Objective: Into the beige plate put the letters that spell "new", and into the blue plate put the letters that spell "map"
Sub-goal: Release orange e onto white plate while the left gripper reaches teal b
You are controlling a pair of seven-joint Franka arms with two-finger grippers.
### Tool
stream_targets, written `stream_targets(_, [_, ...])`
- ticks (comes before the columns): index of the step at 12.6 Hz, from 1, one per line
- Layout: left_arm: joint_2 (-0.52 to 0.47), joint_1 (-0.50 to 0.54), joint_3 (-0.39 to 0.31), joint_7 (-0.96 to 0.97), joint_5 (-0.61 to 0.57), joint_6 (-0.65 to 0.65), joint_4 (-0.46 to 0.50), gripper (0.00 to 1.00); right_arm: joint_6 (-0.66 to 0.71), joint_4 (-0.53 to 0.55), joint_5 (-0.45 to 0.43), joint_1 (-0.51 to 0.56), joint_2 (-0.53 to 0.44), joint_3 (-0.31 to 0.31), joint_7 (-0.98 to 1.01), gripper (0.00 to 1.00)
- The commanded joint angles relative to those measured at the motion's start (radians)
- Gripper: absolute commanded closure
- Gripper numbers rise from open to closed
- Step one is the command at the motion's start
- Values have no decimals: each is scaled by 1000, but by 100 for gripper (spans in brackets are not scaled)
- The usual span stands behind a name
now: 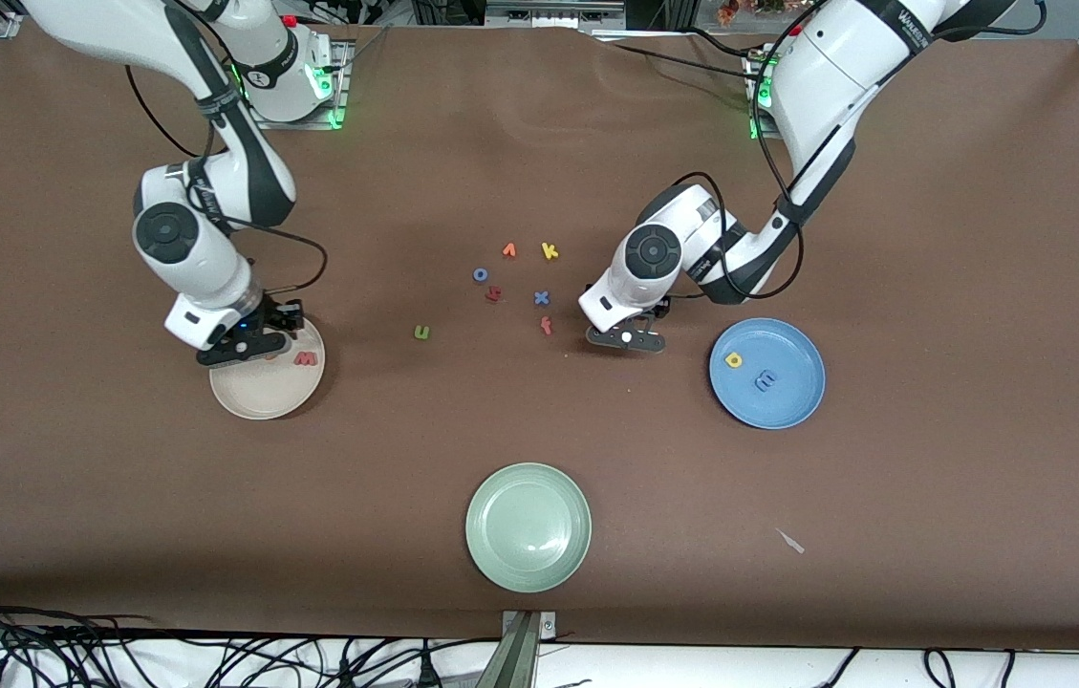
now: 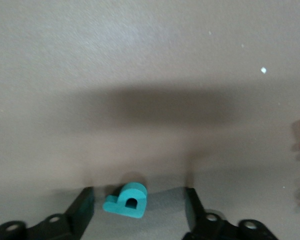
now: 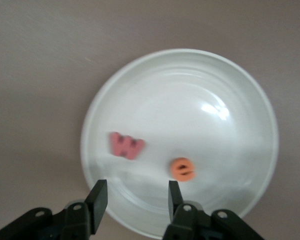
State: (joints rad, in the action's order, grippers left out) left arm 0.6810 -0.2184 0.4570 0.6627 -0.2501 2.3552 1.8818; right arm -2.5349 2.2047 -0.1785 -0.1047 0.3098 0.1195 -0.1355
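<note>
My left gripper point(image 1: 625, 337) is down at the brown table between the loose letters and the blue plate point(image 1: 792, 411). Its fingers are open around a teal round-bowled letter point(image 2: 126, 201), with a gap on each side. A yellow letter point(image 1: 734, 360) and a blue m point(image 1: 765, 380) lie in the blue plate. Over the rim of the beige plate point(image 1: 257, 397) hangs my right gripper point(image 3: 136, 197), open and holding nothing. In that plate lie the salmon-red w point(image 3: 126, 146) and the orange e point(image 3: 183, 169). The green n point(image 1: 421, 332) lies on the table between the plates.
A loose group lies mid-table: orange v point(image 1: 508, 250), yellow k point(image 1: 550, 251), blue o point(image 1: 480, 274), a dark red letter point(image 1: 493, 294), blue x point(image 1: 541, 298), red-orange f point(image 1: 547, 326). A pale green plate point(image 1: 528, 526) sits nearest the front camera.
</note>
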Motion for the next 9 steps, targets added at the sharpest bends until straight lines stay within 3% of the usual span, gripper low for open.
stream_targets(1, [-17, -1, -6, 23, -64, 6, 31, 43, 2, -37, 5, -7, 41, 90, -189, 36])
stream_targets(3, [-20, 7, -6, 23, -69, 3, 34, 77, -4, -69, 2, -13, 93, 158, -350, 36])
stream_targets(4, [-27, 8, -6, 23, -69, -4, 34, 86, -10, -86, -7, -38, 118, 175, -434, 36])
stream_targets(9, [-112, 56, -6, -17, -71, -105, 16, 91, -84, -106, -61, -144, 182, 180, -631, 36])
